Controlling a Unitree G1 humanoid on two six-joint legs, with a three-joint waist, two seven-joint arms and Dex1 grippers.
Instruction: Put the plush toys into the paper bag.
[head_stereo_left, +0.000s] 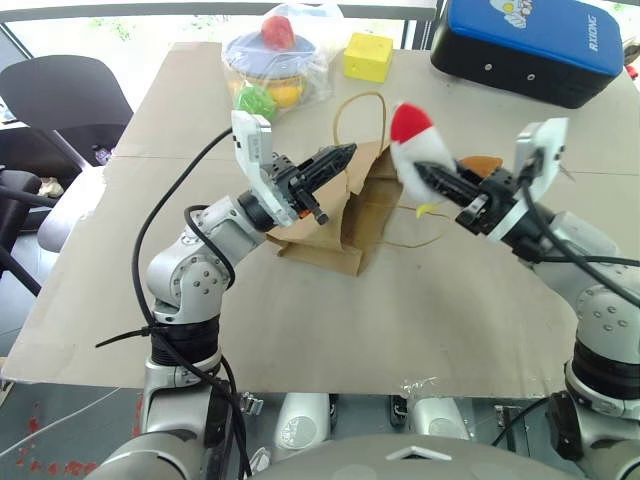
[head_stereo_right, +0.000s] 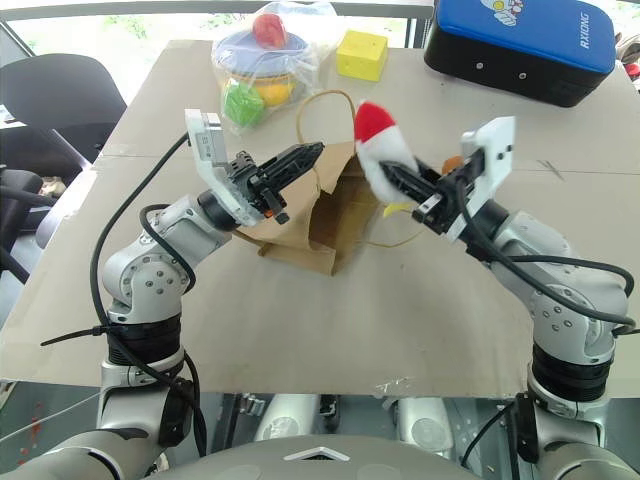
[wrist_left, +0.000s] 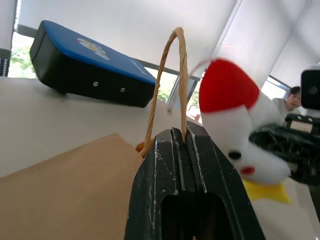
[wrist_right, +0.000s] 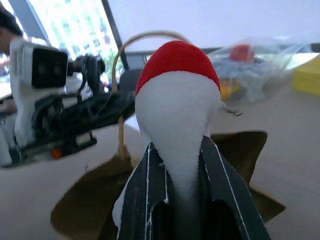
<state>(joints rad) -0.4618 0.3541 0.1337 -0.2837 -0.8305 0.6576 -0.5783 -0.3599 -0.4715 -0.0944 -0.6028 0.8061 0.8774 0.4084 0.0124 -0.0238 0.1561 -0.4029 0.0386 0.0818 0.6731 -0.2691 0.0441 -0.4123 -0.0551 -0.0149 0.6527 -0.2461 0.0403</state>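
Observation:
The brown paper bag (head_stereo_left: 340, 225) lies on the table with its mouth facing the right arm. My left gripper (head_stereo_left: 345, 153) is shut on one of the bag's cord handles, which loops up from between its fingers. My right gripper (head_stereo_left: 432, 178) is shut on the white plush toy (head_stereo_left: 415, 145) with the red cap, holding it in the air just over the bag's mouth (wrist_right: 240, 150). An orange-brown patch (head_stereo_left: 485, 163), partly hidden behind the right gripper, lies on the table and looks like the other plush toy.
A clear plastic bag of hard coloured toys (head_stereo_left: 275, 65) and a yellow foam cube (head_stereo_left: 367, 57) sit at the table's far side. A blue and black case (head_stereo_left: 535, 45) lies at the far right. A dark chair (head_stereo_left: 60, 100) stands left of the table.

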